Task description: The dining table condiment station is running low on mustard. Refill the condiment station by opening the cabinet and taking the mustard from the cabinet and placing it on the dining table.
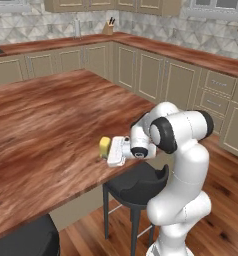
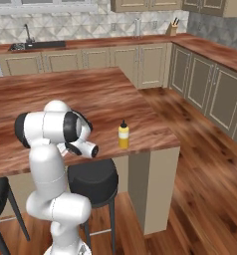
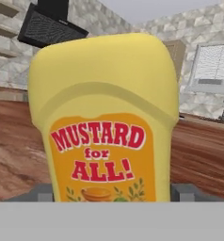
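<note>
Claw (image 1: 107, 150) sits at centre frame in the left base view, level with the near edge of the desk (image 1: 46, 130), with its jaws spread wide on either side of the mustard (image 1: 105, 146); whether the tips actually press the bottle cannot be told. In the hand view the mustard (image 3: 104, 122) stands upright between the two fingertips (image 3: 44, 192) at the bottom corners, label reading "MUSTARD for ALL!". In the right base view, a slimmer yellow bottle (image 2: 123, 135) stands on the desk (image 2: 65, 104) near its right corner.

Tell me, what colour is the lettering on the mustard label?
Red, on an orange label; the hand view shows it best.
</note>
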